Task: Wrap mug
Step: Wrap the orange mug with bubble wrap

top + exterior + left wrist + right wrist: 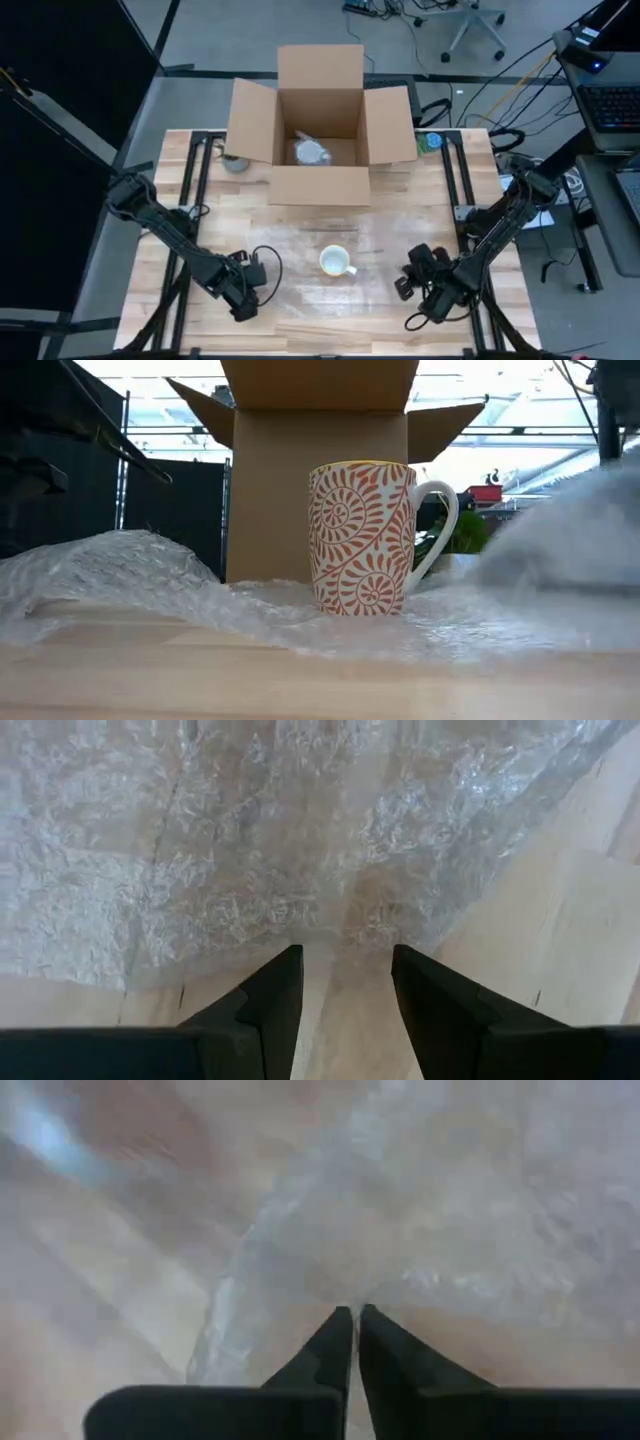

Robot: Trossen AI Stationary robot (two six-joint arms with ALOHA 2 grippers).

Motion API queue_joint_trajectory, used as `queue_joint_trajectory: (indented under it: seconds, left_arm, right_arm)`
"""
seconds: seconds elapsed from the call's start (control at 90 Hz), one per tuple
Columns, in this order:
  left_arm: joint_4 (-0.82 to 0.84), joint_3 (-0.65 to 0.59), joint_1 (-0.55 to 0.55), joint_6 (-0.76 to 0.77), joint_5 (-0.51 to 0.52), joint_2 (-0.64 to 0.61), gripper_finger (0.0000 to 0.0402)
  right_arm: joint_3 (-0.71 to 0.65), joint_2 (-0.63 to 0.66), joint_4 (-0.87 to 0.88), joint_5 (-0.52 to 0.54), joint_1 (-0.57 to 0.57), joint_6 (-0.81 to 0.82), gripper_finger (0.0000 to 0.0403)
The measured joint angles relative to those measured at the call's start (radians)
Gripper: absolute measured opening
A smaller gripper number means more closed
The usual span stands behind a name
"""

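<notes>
Patterned ceramic mug [362, 538] upright mid-table on thin, limp bubble wrap [300, 255], probably fragile and easily tipped; left gripper [345, 965] spread open at wrap's edge, right gripper [355, 1320] pinched on wrap's edge, best hold.

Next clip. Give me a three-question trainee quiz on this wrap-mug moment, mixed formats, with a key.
1. True or false: the mug stands upright on the bubble wrap.
2. Which gripper has open fingers? A) left gripper B) right gripper C) both
3. Fill in: behind the mug stands an open cardboard ____.

Key: 1 true. 2 A; the right gripper's fingers are shut at the wrap's edge. 3 box.
</notes>
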State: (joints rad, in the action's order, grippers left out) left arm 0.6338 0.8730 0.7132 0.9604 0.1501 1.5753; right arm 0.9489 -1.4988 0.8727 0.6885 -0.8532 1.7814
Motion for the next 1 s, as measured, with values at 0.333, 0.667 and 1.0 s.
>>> queue_joint_trajectory:
  seconds: [0.333,0.667,1.0]
  left_arm:
    - [-0.032,0.000,-0.019,-0.003,0.032,0.000,0.0143]
    - [-0.053,0.001,-0.032,-0.024,0.039,0.000,0.0143]
    - [-0.004,0.079,-0.042,-0.055,0.049,-0.019,0.0143]
  right_arm:
    - [0.075,0.001,-0.551,0.172,0.150,-0.806,0.0001]
    - [0.075,-0.058,-0.735,-0.065,0.315,-1.043,0.0000]
    - [0.075,-0.199,-0.870,-0.198,0.402,-1.109,0.0000]
